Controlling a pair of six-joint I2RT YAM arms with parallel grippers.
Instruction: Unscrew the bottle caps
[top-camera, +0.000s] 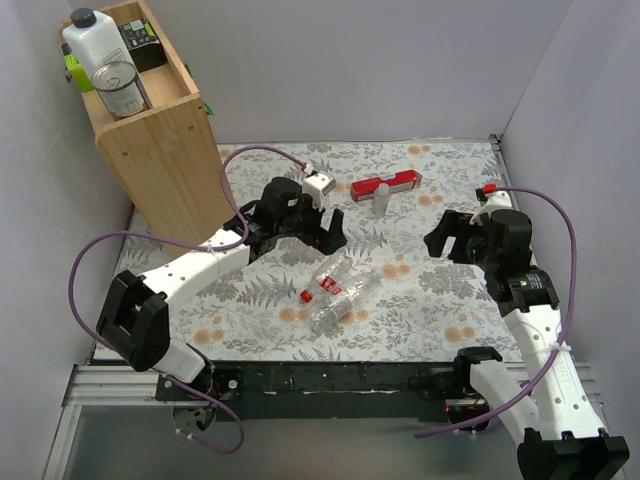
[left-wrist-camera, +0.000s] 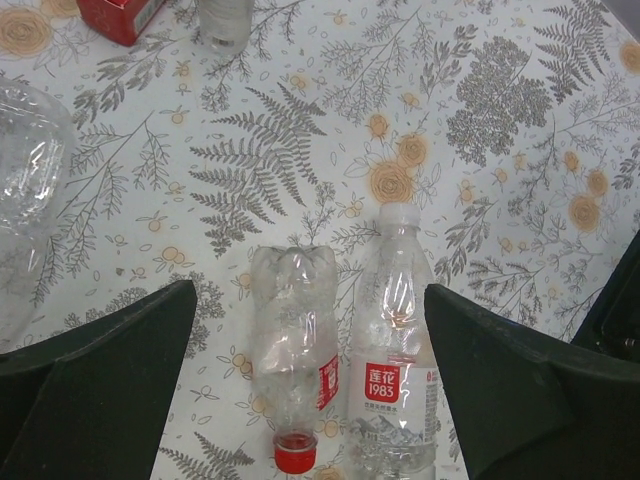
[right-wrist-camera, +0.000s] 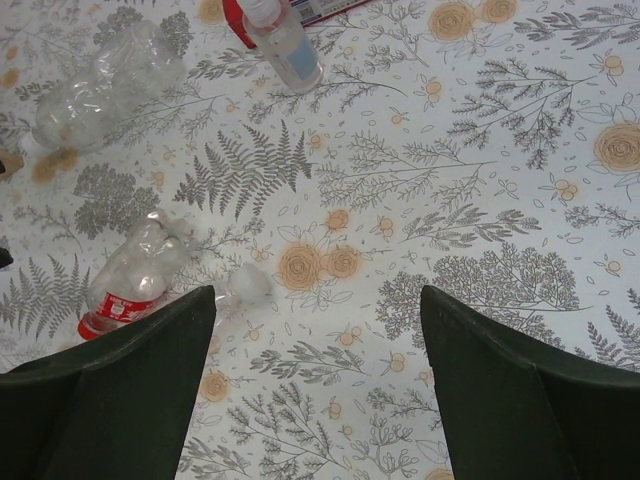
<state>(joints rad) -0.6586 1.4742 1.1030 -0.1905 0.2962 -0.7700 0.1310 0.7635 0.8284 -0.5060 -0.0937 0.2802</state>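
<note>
In the left wrist view the red box (left-wrist-camera: 118, 14) and the small upright bottle (left-wrist-camera: 225, 22) toward the far edge of the bench are cut by the top edge, a crumpled bottle (left-wrist-camera: 28, 170) by the left edge, the labelled bottle (left-wrist-camera: 395, 390) by the bottom edge. In the right wrist view a lying bottle (right-wrist-camera: 135, 270) is partly covered by the right gripper (right-wrist-camera: 315, 292); its neck end is blurred.

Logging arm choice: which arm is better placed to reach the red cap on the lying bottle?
Left. The left gripper, open, hangs close by the capped bottle, its red cap framed between the fingers. The right gripper, open, sits off to the side, with that bottle at its view's edge.
</note>
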